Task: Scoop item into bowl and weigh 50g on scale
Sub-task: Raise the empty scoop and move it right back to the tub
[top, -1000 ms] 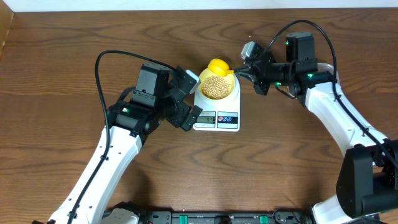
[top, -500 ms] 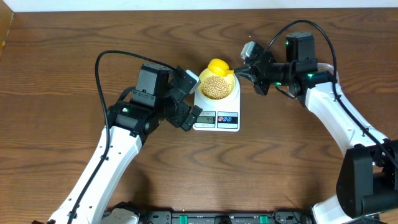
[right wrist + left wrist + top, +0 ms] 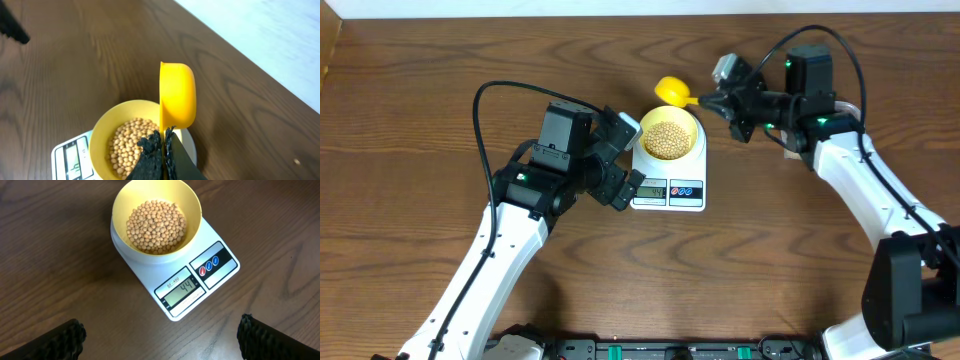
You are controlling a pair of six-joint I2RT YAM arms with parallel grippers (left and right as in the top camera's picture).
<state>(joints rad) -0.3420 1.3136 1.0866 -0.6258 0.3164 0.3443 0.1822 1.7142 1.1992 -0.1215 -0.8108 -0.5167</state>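
The yellow bowl (image 3: 685, 128) stands on the white scale (image 3: 692, 192), with tan beans (image 3: 666, 139) covering its bottom. In the left wrist view the beans (image 3: 156, 226) cover only the bottom of the bowl (image 3: 120, 205), and the display on the scale (image 3: 220, 267) reads 44. My right gripper (image 3: 706, 100) is shut on the thin handle of the yellow scoop (image 3: 670, 90), which hangs just behind the bowl. Seen from the right wrist, the scoop (image 3: 177, 95) is turned on its side above the bowl's far rim (image 3: 100, 135), in front of my right gripper (image 3: 164, 145). My left gripper (image 3: 160, 335) stands wide open and empty, left of the scale.
Brown wooden table all around. A pale surface (image 3: 260, 35) runs beyond the table's far edge. The left arm (image 3: 535, 190) lies close along the left side of the scale.
My right gripper has drawn the scoop back and up from over the bowl to just behind it. The left arm has not moved.
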